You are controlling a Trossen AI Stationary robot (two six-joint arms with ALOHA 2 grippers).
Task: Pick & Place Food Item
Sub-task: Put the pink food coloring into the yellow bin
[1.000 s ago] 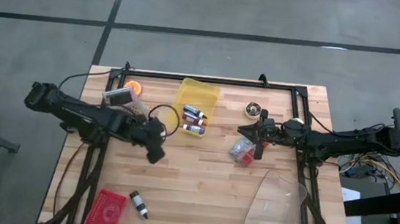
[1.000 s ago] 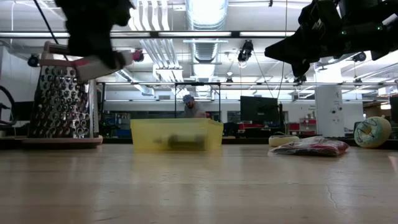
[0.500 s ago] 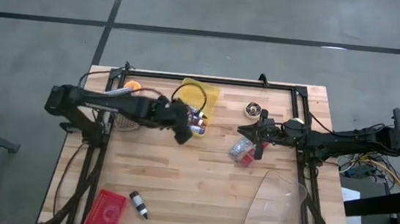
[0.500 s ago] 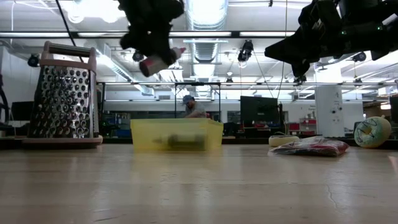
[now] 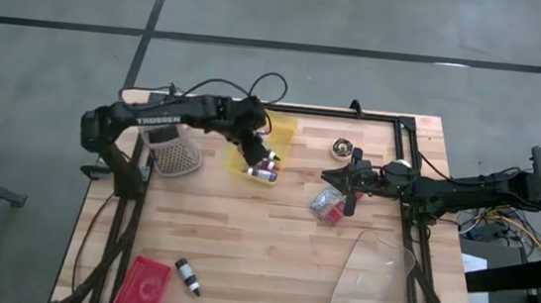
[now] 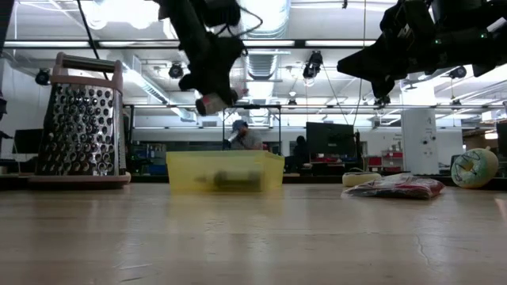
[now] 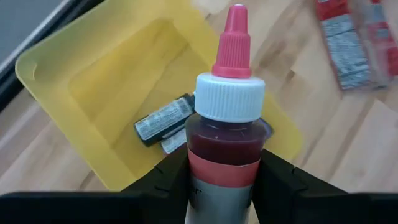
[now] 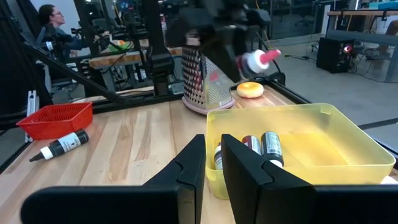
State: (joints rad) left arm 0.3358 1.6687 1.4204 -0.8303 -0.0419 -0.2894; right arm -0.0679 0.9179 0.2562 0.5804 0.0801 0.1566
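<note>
The left tool [image 5: 259,150], clamping the red-capped bottle [image 7: 227,134], has swung from mid-counter to above the yellow bin [image 5: 287,130]; release looks next.

The bin [image 5: 270,132] sits at the table's [image 5: 271,251] far middle with bottles [image 5: 264,174] in it. A grater [image 5: 173,150] lies to its left, a packet [image 5: 325,205] to its right. A basket [image 5: 143,285] and another bottle [image 5: 188,275] lie at the near left corner.
</note>
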